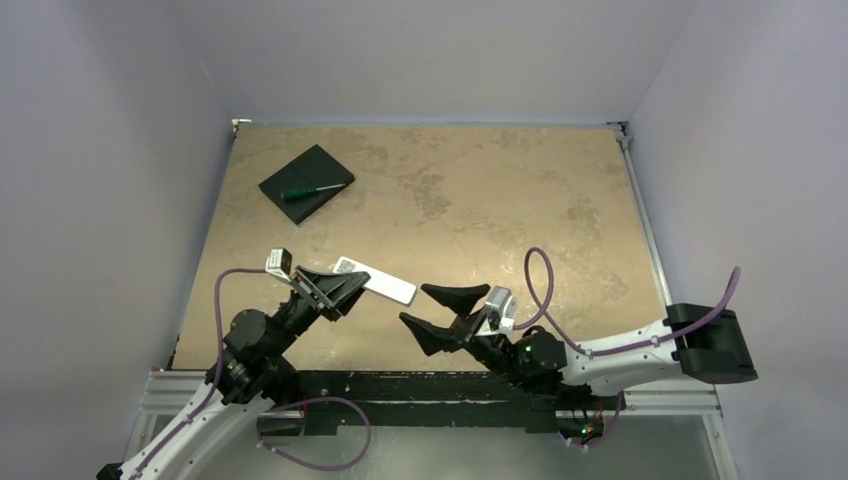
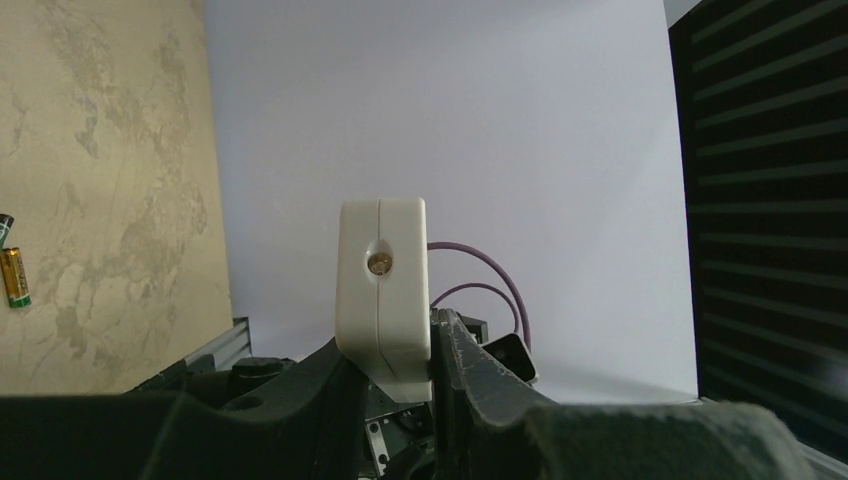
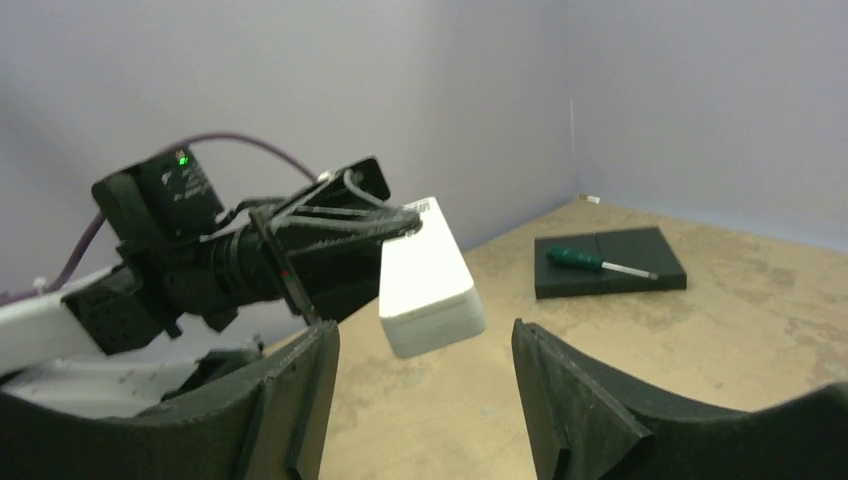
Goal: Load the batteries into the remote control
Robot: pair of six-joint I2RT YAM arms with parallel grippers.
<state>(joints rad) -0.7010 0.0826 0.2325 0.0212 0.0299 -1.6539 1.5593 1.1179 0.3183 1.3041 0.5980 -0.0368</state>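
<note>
End-on: the remote control (image 2: 382, 290) clamped in the left pincer (image 2: 395, 385)
Its white end face, with 1 small round lens, sits between the 2 dark fingers (image 2: 480, 380). At the far left, 2 batteries (image 2: 14, 277) lie on the table (image 2: 110, 150), 1 cut off by the frame edge.

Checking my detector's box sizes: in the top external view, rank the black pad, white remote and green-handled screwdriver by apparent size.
1. black pad, clearly largest
2. remote control, though it is held above the table, nearer the camera, and partly hidden
3. screwdriver, somewhat shorter and far thinner
</note>
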